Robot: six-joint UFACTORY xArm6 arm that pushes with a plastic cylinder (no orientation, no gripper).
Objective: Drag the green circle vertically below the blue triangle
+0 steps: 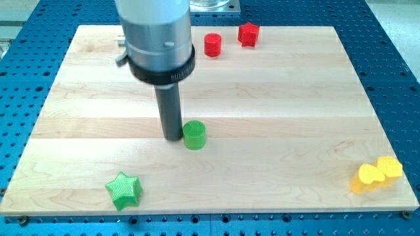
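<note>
The green circle (194, 135) is a small green cylinder near the middle of the wooden board (275, 98). My tip (172, 137) stands right at the circle's left side, touching or nearly touching it. No blue triangle shows in the camera view; the arm's wide grey body (157, 39) hides part of the board's upper left.
A green star (124, 190) lies at the lower left. A red cylinder (212, 45) and a red star-like block (248, 34) sit at the top. Two yellow blocks (375, 174) touch each other at the lower right edge. A blue perforated table surrounds the board.
</note>
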